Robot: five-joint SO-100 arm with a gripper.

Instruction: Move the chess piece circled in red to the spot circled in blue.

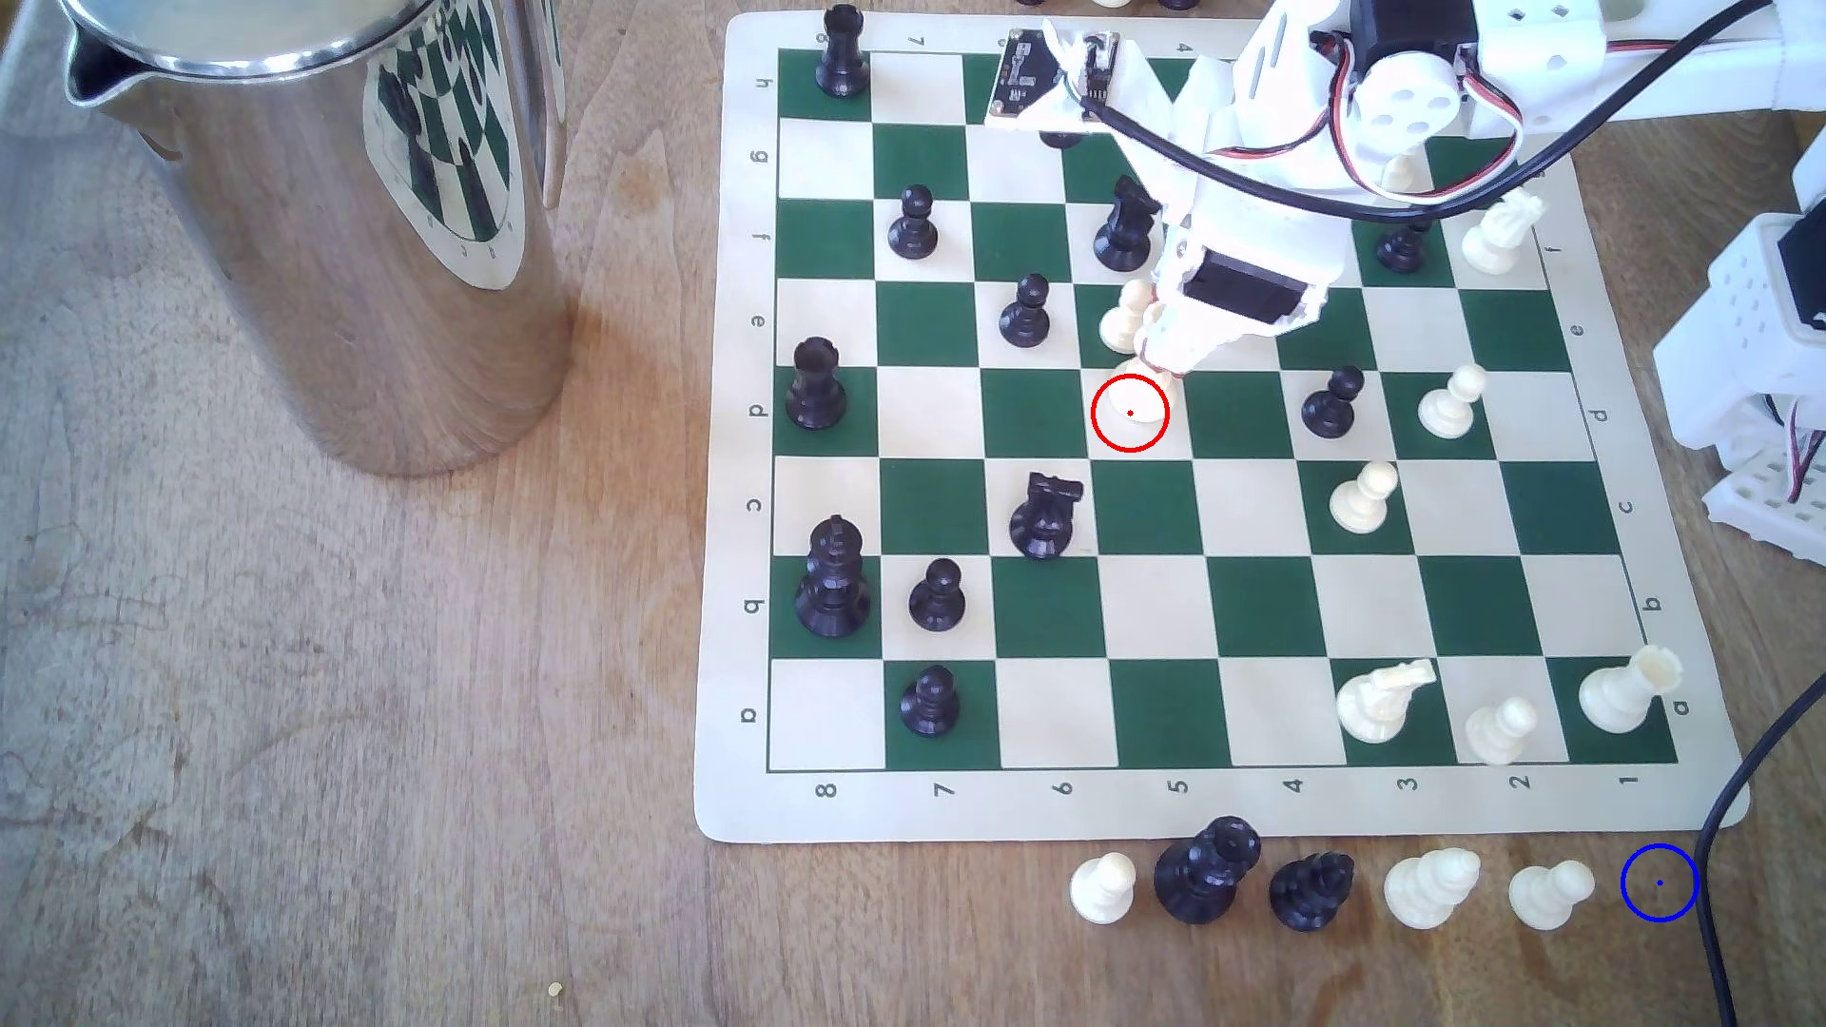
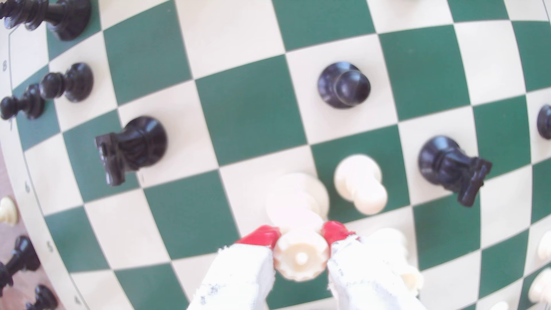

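Gripper [image 2: 301, 238] sits closed around the white queen [image 2: 299, 257]: the two red-tipped fingers [image 2: 262, 235] press on either side just under the scalloped coronet, where the slim neck gives them a ledge to catch. In the wrist view the wide round base looks to rest on, or just above, its cream square; contact cannot be told.

Exterior view: queen's base [image 1: 1136, 407] lies inside the red ring on the d-row, the gripper [image 1: 1161, 360] dropping onto it from above (steep approach likely chosen to clear the crowded neighbours). A white pawn [image 1: 1126, 316] stands just beside, a black knight [image 1: 1121, 227] behind that.

Board [image 1: 731, 592] is a thin matte roll-up mat, green and cream, on grainy brown wood. Pieces are smooth moulded plastic, glossy on the black ones.

Blue-ringed spot [image 1: 1659, 883] is bare wood off the board's near edge, at the end of a row of captured pieces, a black cable [image 1: 1724, 790] skirting it. Polished steel jug [image 1: 326, 217] stands at the exterior view's far left.
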